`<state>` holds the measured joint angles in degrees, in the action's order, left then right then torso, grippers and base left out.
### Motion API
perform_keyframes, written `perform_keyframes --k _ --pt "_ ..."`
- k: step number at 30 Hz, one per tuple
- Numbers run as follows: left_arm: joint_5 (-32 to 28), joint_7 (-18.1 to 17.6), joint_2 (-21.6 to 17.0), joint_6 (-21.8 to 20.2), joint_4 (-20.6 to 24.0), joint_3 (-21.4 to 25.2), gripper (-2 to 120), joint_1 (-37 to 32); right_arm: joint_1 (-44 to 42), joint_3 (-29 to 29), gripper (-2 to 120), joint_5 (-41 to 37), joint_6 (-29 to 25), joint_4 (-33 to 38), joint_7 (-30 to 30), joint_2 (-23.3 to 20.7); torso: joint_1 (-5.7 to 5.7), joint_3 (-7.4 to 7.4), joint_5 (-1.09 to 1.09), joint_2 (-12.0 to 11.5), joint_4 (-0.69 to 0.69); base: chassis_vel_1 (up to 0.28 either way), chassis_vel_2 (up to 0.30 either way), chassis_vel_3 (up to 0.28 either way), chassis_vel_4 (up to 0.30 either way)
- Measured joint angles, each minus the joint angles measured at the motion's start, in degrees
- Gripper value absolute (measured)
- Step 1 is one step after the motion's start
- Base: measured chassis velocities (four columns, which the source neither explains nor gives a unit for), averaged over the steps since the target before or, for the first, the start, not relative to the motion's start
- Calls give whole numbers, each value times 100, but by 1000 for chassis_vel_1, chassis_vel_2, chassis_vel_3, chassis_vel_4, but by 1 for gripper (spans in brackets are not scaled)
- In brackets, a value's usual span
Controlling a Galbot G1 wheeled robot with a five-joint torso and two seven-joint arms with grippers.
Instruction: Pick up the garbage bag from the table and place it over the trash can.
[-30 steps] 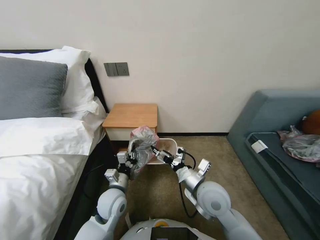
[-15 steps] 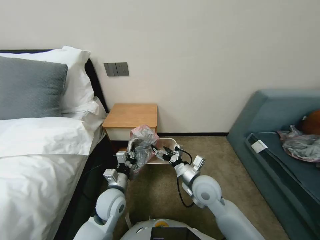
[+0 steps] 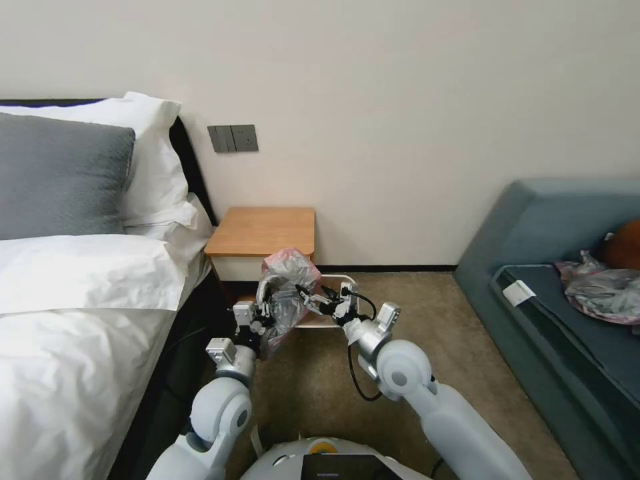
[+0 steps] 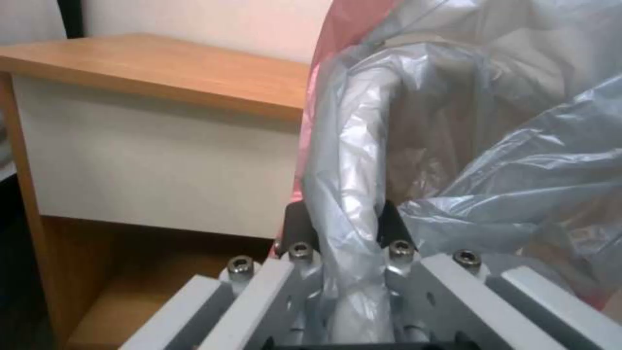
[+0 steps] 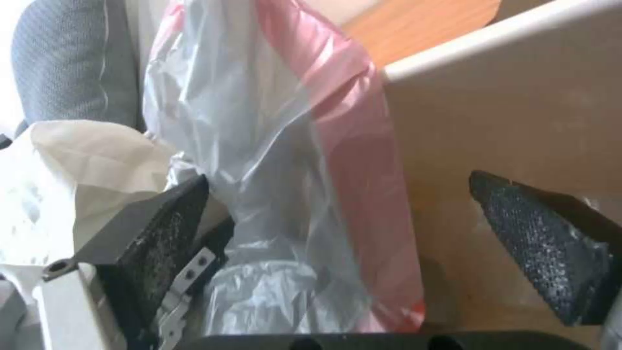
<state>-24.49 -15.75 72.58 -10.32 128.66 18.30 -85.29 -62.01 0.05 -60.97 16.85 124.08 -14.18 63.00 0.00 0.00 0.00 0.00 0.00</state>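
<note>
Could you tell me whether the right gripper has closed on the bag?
No, the right gripper is open, fingers spread around the bag.

A bedroom, perhaps a hotel room: a bed point(image 3: 73, 313) with white linen and pillows point(image 3: 150, 160), a wooden nightstand point(image 3: 261, 241) beside it, wall switches point(image 3: 233, 139), carpet point(image 3: 400, 300) and a blue-grey sofa point(image 3: 567, 267).

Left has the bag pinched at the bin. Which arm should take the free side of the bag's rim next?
Probably the right. The right gripper is open, its pads either side of the garbage bag film, over the trash can. The left gripper is shut on the bag.
</note>
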Motion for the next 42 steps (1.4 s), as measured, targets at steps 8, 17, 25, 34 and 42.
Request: perform_keyframes --k 8,17,25,34,42 --pt "-19 59 9 4 9 38 3 -7 217 -149 95 -20 -70 -220 11 51 0 0 0 0 0 0 0 0 0" --pt "-117 57 48 -4 -9 43 3 -15 211 -167 63 -17 -161 -214 85 9 0 0 0 0 0 0 0 0 0" --pt "-246 8 83 -125 -79 41 3 10 191 -182 35 128 -159 -206 66 3 0 0 0 0 0 0 0 0 0" --pt "-682 -149 104 -268 -82 80 3 39 112 -152 0 189 -159 -95 86 -59 0 0 0 0 0 0 0 0 0" --pt "-986 -293 133 -347 -83 173 3 63 -78 49 0 229 -160 227 112 -177 0 0 0 0 0 0 0 0 0"
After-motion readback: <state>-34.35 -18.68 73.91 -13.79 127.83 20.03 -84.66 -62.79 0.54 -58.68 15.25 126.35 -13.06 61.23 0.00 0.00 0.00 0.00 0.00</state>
